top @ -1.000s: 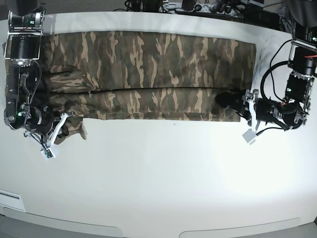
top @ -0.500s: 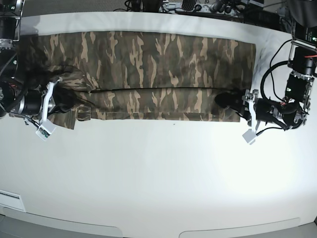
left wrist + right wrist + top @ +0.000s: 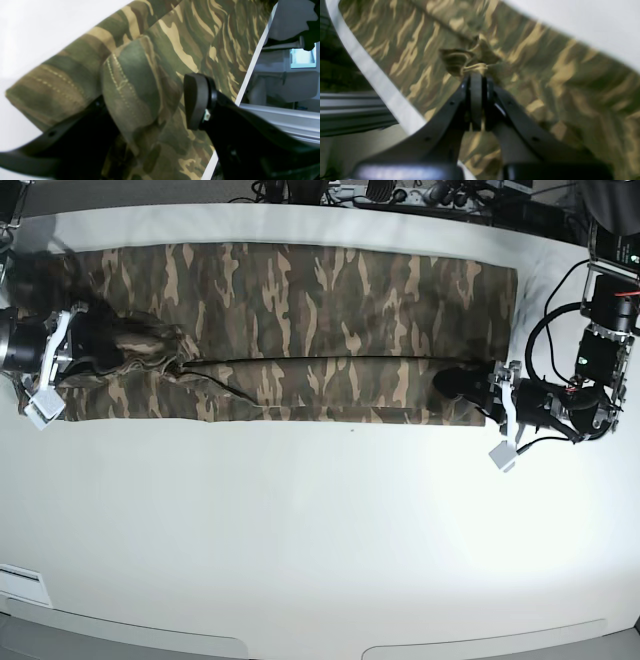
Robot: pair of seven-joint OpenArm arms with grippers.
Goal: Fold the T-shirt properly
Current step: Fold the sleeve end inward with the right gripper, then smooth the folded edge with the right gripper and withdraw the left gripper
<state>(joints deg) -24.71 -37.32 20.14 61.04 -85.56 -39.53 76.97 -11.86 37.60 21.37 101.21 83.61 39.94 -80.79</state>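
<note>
The camouflage T-shirt (image 3: 320, 310) lies stretched across the far half of the white table, folded lengthwise into a long band. My right gripper (image 3: 100, 340) is at the shirt's left end and is shut on a bunched tuft of cloth; in the right wrist view (image 3: 476, 75) the pads are pressed together on it over the T-shirt (image 3: 557, 75). My left gripper (image 3: 462, 383) is at the shirt's front right corner. In the left wrist view (image 3: 147, 100) its jaws stand apart, with a stitched hem fold of the T-shirt (image 3: 130, 95) draped over one finger.
The white table (image 3: 320, 530) stretches toward the near edge in front of the shirt. Cables and equipment (image 3: 400, 192) line the far edge. A white tag (image 3: 500, 455) hangs by the left gripper and another (image 3: 40, 408) by the right.
My right gripper has carried the sleeve cloth from the shirt's front left corner toward the far side and further left, laying it onto the shirt's left end. The left arm has not moved.
</note>
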